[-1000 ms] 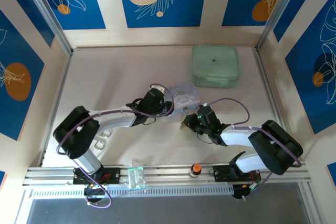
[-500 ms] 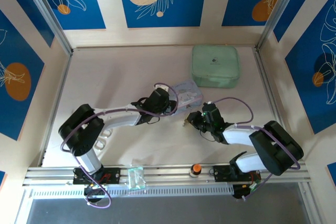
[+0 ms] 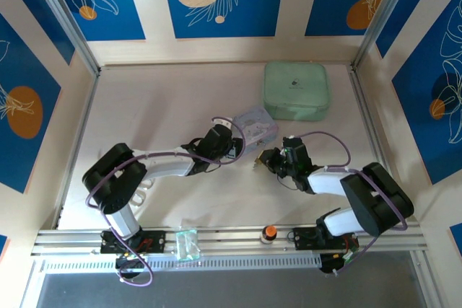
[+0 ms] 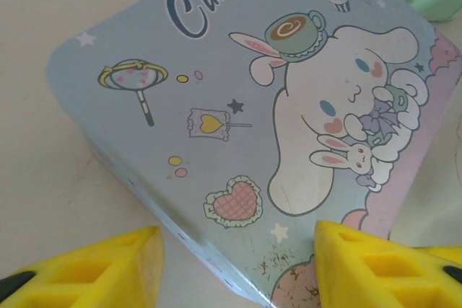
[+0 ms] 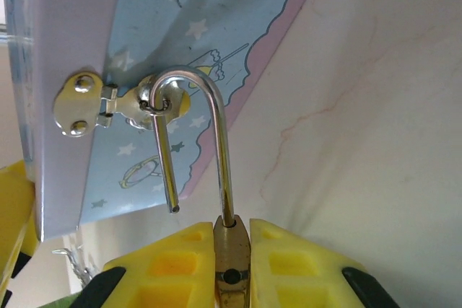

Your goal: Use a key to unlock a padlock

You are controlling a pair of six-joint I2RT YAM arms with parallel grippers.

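Most of the job looks done, judging by the shackle. At the lower edge of the left wrist view, the left claw point(image 4: 238, 261) stands with its yellow pads apart, either side of the near corner of the blue cartoon tin point(image 4: 216, 106), gripping nothing as far as I can tell. In the right wrist view, the silver hasp point(image 5: 86, 102) sits on the tin's side at the upper left, and the padlock point(image 5: 232, 268) hangs from its ring towards bottom centre. Its thin silver shackle point(image 5: 224, 171) is sprung: the short leg ends free in the air, clear of the small brass body, while the long leg runs down into it. The right claw point(image 5: 231, 243) is clamped on that body, pads tight on both flanks, with the pale counter point(image 5: 375, 142) at the right of the frame. What seems left is unhooking the shackle from the ring.
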